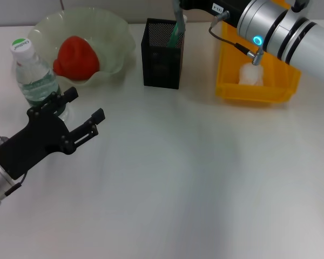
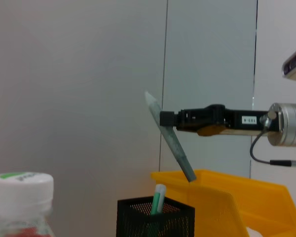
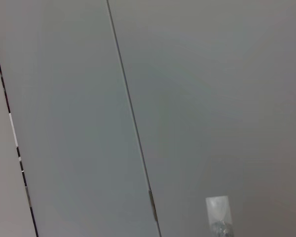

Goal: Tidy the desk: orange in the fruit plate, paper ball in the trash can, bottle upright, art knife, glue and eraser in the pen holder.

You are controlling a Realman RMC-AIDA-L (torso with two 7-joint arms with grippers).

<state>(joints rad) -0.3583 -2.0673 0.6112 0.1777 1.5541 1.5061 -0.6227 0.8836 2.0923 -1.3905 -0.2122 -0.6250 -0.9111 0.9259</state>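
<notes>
Right gripper (image 2: 164,119) above pen holder (image 1: 162,53), fingers clamped on tilted art knife, lower tip aimed toward the cup for insertion; left gripper (image 1: 82,118) idle over tabletop, fingers spread.

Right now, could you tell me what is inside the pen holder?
One green and white glue pen stands in the pen holder, its tip above the rim. The dark mesh hides anything lower, so an eraser there cannot be confirmed.

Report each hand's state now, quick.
Left hand: open, empty, beside the bottle.
Right hand: shut on the art knife, held tilted above the pen holder.
</notes>
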